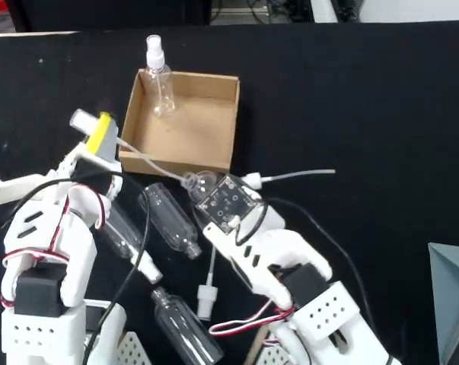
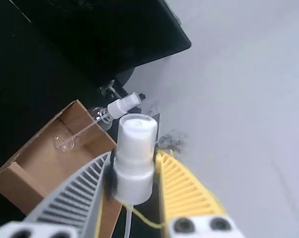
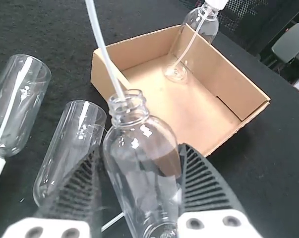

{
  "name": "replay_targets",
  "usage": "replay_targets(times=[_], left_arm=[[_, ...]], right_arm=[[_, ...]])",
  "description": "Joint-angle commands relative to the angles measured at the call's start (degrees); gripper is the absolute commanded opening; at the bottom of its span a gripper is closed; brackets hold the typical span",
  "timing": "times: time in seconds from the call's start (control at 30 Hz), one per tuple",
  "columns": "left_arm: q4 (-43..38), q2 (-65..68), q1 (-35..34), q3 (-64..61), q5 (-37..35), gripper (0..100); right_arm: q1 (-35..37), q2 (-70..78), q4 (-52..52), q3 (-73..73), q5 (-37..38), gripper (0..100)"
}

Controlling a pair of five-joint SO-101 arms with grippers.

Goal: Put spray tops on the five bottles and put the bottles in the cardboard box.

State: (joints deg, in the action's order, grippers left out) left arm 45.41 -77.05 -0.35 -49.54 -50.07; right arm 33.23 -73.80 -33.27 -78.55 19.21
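While the capping step is under way, the left gripper [image 2: 133,161] is clamping a white plastic spray top [image 2: 136,134] between its grey and yellow fingers, closed snugly on it, beside the near left corner of the open brown cardboard box [image 1: 199,129]. The right gripper [image 3: 142,153] is pinching a clear plastic bottle [image 3: 144,188] around its body, just off the box's near edge, neck tilting toward the box. The thin translucent dip tube [image 3: 103,54] is entering that neck.

In the inspector's judgement, the top should be travelling along the tube's line until it is seating squarely, then turning; any sideways pull is risking a kinked tube or a cross-seated collar.

One capped clear bottle [image 1: 160,80] is standing in the box's far left corner. Three clear bottles are lying toward the table's near edge [image 1: 170,219] [image 1: 121,228] [image 1: 185,328]; the second seemingly is carrying a top. Two loose white spray tops [image 1: 252,180] [image 1: 205,298] are lying close by the right arm, where they are likely hindering its swing.
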Motion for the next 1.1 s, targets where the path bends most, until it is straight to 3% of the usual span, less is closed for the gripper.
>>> replay_targets(times=[0.0, 0.57, 0.77, 1.07], left_arm=[[-1.32, -0.88, 0.75, 0.75, -0.44, 3], [-1.41, -0.79, 0.84, -1.27, -0.44, 3], [-6.42, -0.79, 5.23, -5.85, -0.09, 3], [-8.79, -0.79, 5.41, -8.04, -0.09, 3]], right_arm=[[1.14, -1.8, 1.58, 0.48, 0.53, 6.4], [1.14, -1.8, 1.58, 0.4, 0.09, 6.4], [1.14, -1.8, 1.58, 0.4, 0.0, 6.4], [1.14, -1.8, 1.58, 0.4, -0.09, 6.4]])
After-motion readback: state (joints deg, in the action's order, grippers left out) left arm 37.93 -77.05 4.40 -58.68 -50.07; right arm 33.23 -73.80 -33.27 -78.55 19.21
